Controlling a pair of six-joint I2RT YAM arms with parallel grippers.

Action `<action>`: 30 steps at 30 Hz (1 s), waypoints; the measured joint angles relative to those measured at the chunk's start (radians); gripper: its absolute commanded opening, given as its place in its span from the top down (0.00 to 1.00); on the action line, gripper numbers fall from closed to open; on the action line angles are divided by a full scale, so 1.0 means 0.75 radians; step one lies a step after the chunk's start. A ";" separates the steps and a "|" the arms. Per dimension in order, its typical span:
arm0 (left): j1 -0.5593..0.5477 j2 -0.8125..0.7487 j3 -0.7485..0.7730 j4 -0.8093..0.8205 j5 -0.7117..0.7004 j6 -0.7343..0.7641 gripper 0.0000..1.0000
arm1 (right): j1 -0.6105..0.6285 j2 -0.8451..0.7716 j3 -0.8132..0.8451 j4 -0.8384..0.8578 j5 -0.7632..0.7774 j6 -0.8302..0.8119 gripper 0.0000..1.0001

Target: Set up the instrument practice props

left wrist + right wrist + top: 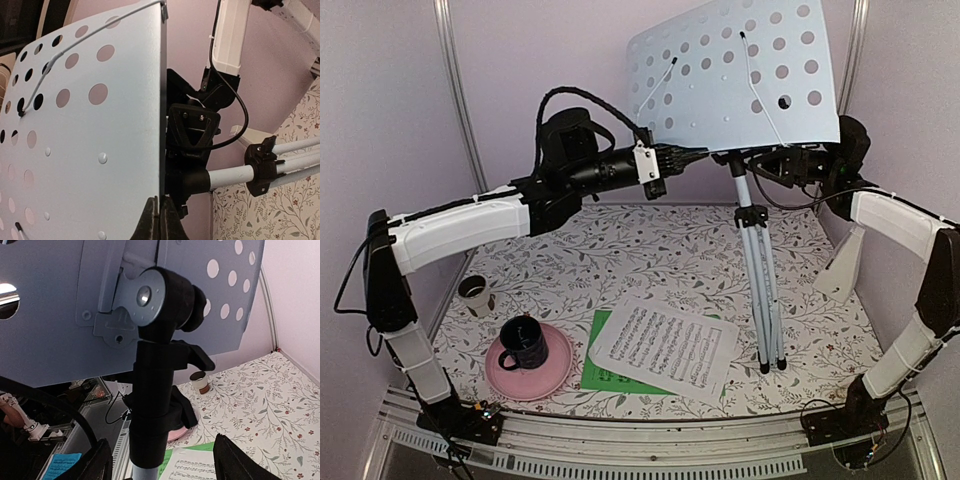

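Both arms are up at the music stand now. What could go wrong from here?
1. The left end effector pinches only the thin edge of the music stand; it may slip, or the top may swing.
2. The right end effector straddles the post but is open, so nothing steadies the narrow tripod legs. The stand could tip toward the metronome or the sheet music.

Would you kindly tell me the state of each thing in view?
Pale-blue perforated music stand on silver tripod: upright, desk tilted.
Green sheet of music: flat, partly covered.
White sheet of music: flat, overlapping it.
Small white pyramid metronome: standing, untouched.
Dark mug: upright on pink plate.
Small beige cup: upright.
Left gripper: shut on stand's edge.
Right gripper: open around stand's post.
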 measured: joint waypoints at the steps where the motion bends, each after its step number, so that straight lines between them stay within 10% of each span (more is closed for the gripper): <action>1: 0.000 -0.004 -0.008 0.013 0.003 0.004 1.00 | 0.017 0.000 0.000 -0.001 -0.003 0.011 0.30; 10: 0.003 -0.044 -0.058 0.069 0.025 0.040 1.00 | 0.089 0.000 -0.004 -0.003 -0.015 0.086 0.52; 30: 0.003 -0.044 -0.091 0.101 -0.001 0.123 1.00 | 0.132 0.018 -0.008 -0.034 0.083 0.131 0.68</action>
